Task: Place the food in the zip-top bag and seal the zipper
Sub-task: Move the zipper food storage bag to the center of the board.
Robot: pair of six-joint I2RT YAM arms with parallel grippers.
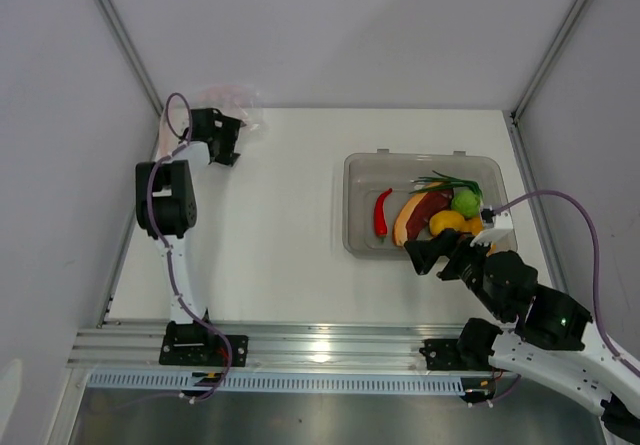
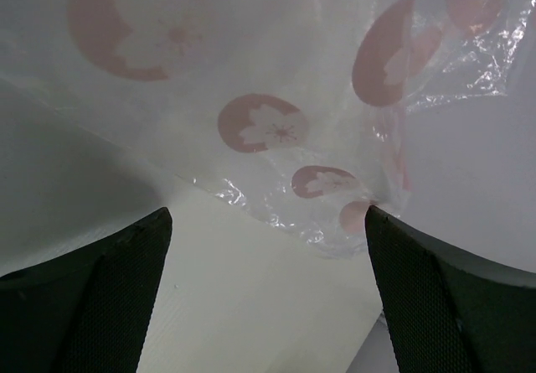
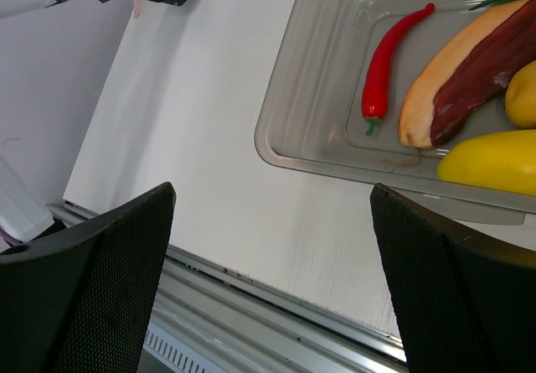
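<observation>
Food (image 1: 440, 210) sits together in the grey bin (image 1: 360, 240) on the right side of the desk (image 1: 280, 225), none of it bagged yet. The zip-top bag (image 1: 232, 98) lies crumpled in the far left corner against the wall, well apart from the bin.

The left end effector (image 1: 226, 137) is stretched out to that corner. Its fingers (image 2: 109, 306) are spread wide with the clear, blossom-printed plastic just ahead of them, apparently lined up to take hold of the bag. They pinch nothing. The right end effector (image 1: 428, 255) hovers at the bin's near rim, its fingers (image 3: 92, 289) likewise spread and empty, probably waiting for a first pick.

The red chili (image 1: 382, 212) lies alone on the bin's left side. Its long axis runs near to far, with the green stem toward the arms and the tip toward the far wall. Next to it, the purple-and-orange piece (image 1: 418, 215) lies diagonally from near-left to far-right.

The bag is too crumpled to give a clear long axis. The zipper cannot be picked out with certainty, so it cannot be told which way the mouth faces.
</observation>
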